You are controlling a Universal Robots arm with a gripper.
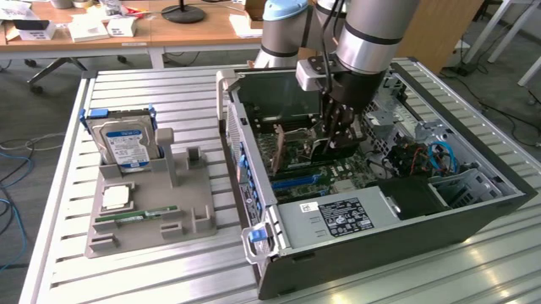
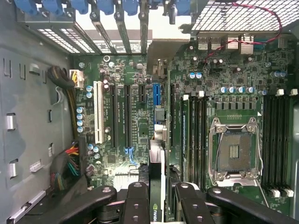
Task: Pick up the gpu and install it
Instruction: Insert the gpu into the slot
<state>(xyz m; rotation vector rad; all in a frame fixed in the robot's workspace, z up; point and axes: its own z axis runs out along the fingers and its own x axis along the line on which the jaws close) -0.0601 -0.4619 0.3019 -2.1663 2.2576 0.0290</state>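
Now gpu [image 2: 156, 179] edge-down between fingers [image 2: 137, 201], long axis along slots [image 2: 127, 116].

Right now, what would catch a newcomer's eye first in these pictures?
The gripper, down inside the open case at the exterior view's right, is clamped on the gpu, held edge-on above the motherboard. On the exterior view's left, a hard drive stands upright in a grey holder.

Black-edged gpu [image 2: 155, 186], green motherboard [image 2: 126, 116], blue-and-white label on silver hard drive [image 1: 125, 147].
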